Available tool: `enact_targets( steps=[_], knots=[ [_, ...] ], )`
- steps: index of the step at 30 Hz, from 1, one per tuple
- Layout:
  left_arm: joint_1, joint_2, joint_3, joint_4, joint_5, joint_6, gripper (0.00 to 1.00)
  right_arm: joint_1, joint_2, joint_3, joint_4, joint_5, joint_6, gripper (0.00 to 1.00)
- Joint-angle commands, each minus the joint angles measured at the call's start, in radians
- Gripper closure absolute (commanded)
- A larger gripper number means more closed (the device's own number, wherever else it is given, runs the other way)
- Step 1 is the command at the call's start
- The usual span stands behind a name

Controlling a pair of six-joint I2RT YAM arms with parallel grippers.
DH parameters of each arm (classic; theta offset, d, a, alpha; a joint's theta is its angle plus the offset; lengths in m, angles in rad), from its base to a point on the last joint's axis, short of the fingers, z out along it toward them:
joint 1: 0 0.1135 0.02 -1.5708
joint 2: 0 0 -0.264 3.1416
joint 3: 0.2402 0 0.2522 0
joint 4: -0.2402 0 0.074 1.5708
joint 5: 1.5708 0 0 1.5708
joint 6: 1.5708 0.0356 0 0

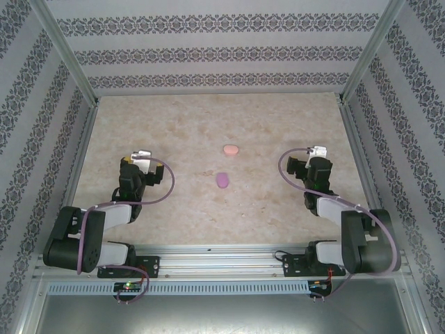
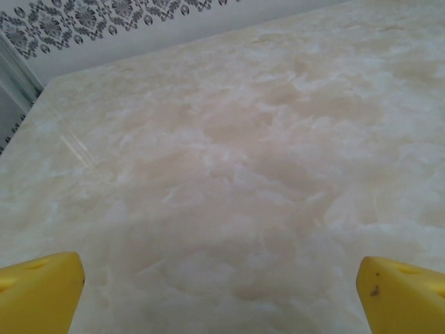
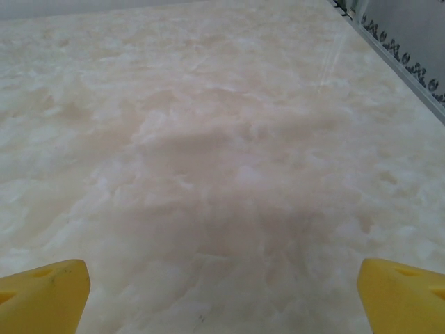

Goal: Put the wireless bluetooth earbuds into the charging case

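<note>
The left gripper (image 2: 221, 293) stands wide open. Its yellow fingertips (image 2: 38, 296) sit at the 7 and 5 o'clock corners of the left wrist view, with bare marble table (image 2: 229, 160) between them and nothing held. Ahead of it the surface runs free up to 12 o'clock. The table's left edge and far edge meet toward 10 o'clock, below the patterned wall (image 2: 83, 17).

The right gripper (image 3: 222, 296) is spread just as wide and also holds nothing, its fingertips (image 3: 42, 296) at the two lower corners of the right wrist view. Open tabletop lies before it. The table's right edge slants past at 1 to 2 o'clock, where a metal rail (image 3: 403, 69) borders it.

From above, the left arm (image 1: 128, 184) stands at 9 o'clock of the table's middle and the right arm (image 1: 316, 177) at 3 o'clock. The two are well apart from each other.

Between the arms lie the purple charging case (image 1: 222, 180) and, near it at 12 o'clock, the pink charging case (image 1: 230, 149). They do not touch. The earbuds are too small to make out from this height. Bare surface surrounds both cases, with the widest stretch toward the far edge at 12 o'clock.
</note>
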Motion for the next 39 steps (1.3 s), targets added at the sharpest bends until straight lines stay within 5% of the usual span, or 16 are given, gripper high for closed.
enact_targets(
  steps=[1,5,15,18,22,25,28,39],
  knots=[
    [0.014,0.012,0.04,0.001,0.019,0.019,0.0,-0.023,0.08,0.038,0.189,-0.069,-0.04,0.02],
    [0.016,0.022,0.058,-0.024,0.028,0.023,0.0,-0.026,0.182,0.053,0.258,-0.152,-0.064,0.02],
    [0.036,0.041,0.104,-0.019,0.139,-0.092,0.0,-0.012,0.186,0.045,0.268,-0.139,-0.082,0.02],
    [0.043,0.101,0.037,0.147,0.139,-0.102,0.0,-0.002,0.187,0.045,0.266,-0.135,-0.094,0.02],
    [0.044,0.314,-0.063,0.569,0.14,-0.091,0.0,-0.003,0.187,0.046,0.264,-0.137,-0.093,0.02],
    [0.045,0.234,-0.001,0.317,0.066,-0.129,0.0,-0.003,0.189,0.047,0.265,-0.137,-0.092,0.02],
    [0.081,0.244,0.115,0.116,0.118,-0.151,0.0,-0.004,0.188,0.047,0.265,-0.137,-0.093,0.02],
    [0.091,0.254,0.112,0.146,0.13,-0.158,0.0,-0.002,0.195,0.052,0.263,-0.137,-0.094,0.02]
  ],
)
